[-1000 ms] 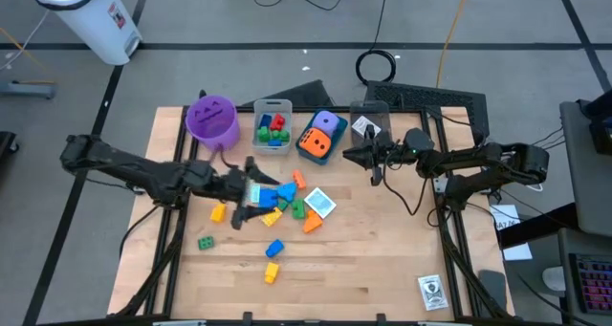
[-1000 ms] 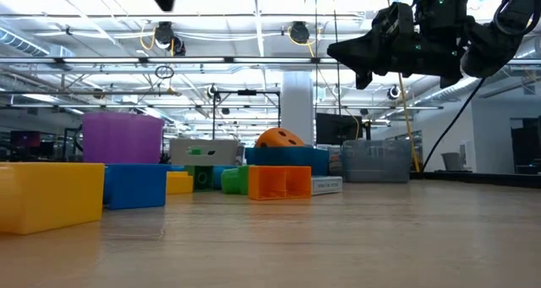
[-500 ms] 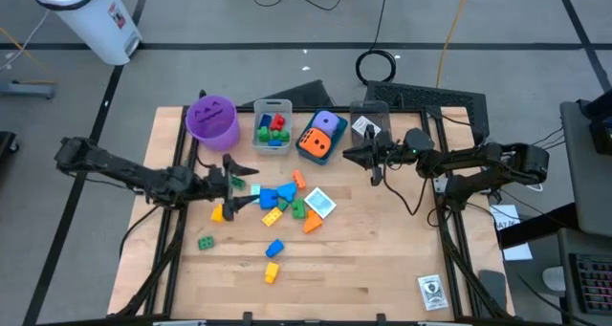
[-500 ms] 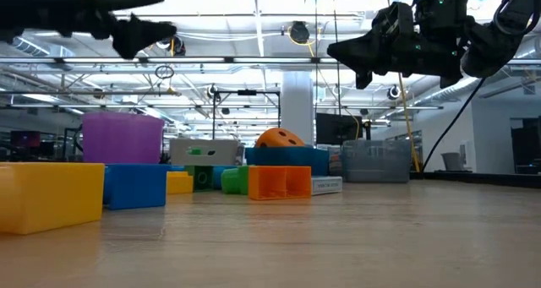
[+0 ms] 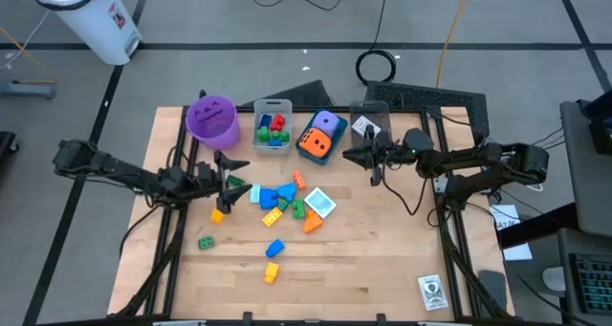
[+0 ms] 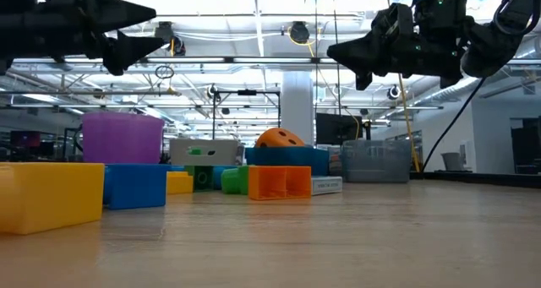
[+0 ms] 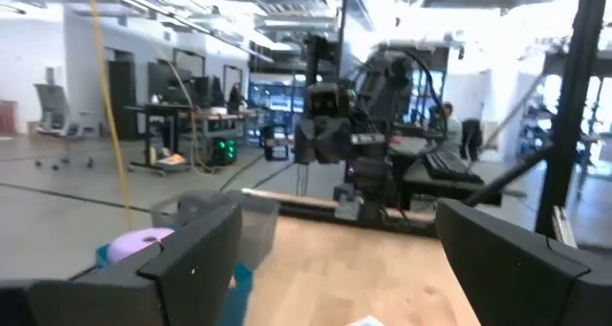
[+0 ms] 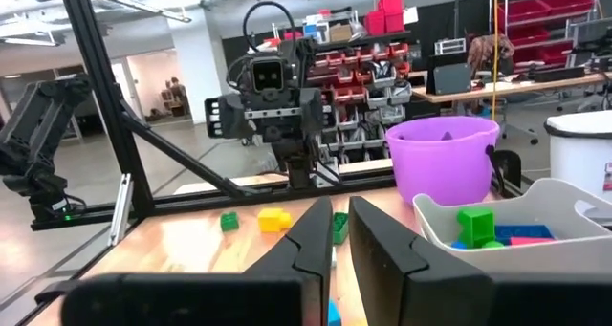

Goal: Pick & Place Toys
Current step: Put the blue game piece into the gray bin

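Left gripper [image 5: 239, 173] back from bricks [image 5: 279, 198]; labels unreadable.

Purple cup [image 5: 211, 119], grey bin [image 5: 273, 115], blue bin [image 5: 318, 146], printed card [image 5: 432, 292].

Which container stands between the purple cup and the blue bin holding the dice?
In the high view, the clear bin with small bricks stands between the purple cup and the blue bin.
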You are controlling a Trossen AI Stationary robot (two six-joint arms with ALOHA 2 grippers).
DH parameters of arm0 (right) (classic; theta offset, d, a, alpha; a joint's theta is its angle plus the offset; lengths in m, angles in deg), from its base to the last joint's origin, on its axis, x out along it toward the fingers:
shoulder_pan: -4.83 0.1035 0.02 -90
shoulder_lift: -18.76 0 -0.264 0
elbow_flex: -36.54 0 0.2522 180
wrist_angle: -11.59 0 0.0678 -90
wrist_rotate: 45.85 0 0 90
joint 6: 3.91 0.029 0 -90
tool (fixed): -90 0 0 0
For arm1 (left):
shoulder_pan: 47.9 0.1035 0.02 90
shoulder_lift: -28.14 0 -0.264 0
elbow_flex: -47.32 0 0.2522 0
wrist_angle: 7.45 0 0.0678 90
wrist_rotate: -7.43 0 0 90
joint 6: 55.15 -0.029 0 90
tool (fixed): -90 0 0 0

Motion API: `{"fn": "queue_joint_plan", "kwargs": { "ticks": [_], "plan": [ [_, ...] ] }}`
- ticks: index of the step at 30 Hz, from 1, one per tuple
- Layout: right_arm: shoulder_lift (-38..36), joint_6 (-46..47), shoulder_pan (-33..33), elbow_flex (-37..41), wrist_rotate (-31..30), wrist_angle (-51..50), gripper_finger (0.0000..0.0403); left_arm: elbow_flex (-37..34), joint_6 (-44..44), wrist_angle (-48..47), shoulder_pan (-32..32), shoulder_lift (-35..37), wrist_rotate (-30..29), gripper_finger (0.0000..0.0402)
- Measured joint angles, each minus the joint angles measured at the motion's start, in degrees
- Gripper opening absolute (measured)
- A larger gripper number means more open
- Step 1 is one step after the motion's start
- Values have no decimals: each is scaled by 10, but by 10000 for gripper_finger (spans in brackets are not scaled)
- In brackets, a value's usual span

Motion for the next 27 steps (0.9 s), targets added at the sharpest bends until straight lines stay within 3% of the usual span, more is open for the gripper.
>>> {"fn": "queue_joint_plan", "kwargs": {
  "ticks": [12,27],
  "plan": [
    [0,0,1,0,-15,-3,28,27,-42,2,38,-1,0,351],
    [0,6,75,-18,-15,75,19,34,-52,-37,46,-1,0,351]
  ]
}}
